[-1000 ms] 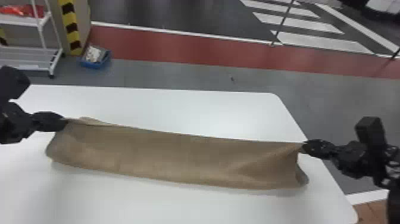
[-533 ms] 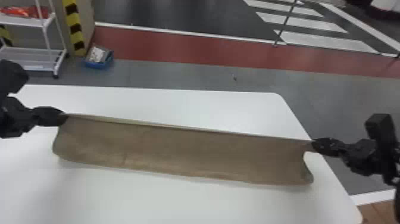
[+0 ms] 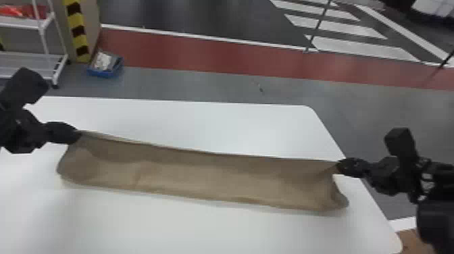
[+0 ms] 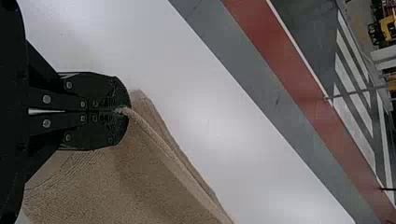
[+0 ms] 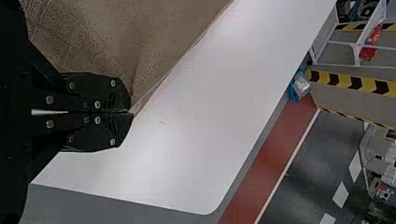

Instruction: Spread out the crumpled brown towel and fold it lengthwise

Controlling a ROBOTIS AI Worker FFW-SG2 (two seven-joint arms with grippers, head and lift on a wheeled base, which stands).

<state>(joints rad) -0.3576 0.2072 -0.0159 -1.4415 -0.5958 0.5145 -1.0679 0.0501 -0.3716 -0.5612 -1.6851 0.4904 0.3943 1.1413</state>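
The left gripper (image 3: pixel 79 134) and right gripper (image 3: pixel 339 164), 2 fingers pressed together on each, pinch 2 corners of the brown towel (image 3: pixel 202 175), stretched over the white table (image 3: pixel 189 233), 1 end near its right edge.

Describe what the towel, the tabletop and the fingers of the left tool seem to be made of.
Brown towel: woven cloth, likely cotton or microfibre, matte; fine nap and soft folds.
White tabletop: probably laminate or plastic, smooth, satin; even white with soft light patches.
Left tool fingers: black, low-sheen plastic or coated metal, which is unclear; hard outlines, shiny screw heads.
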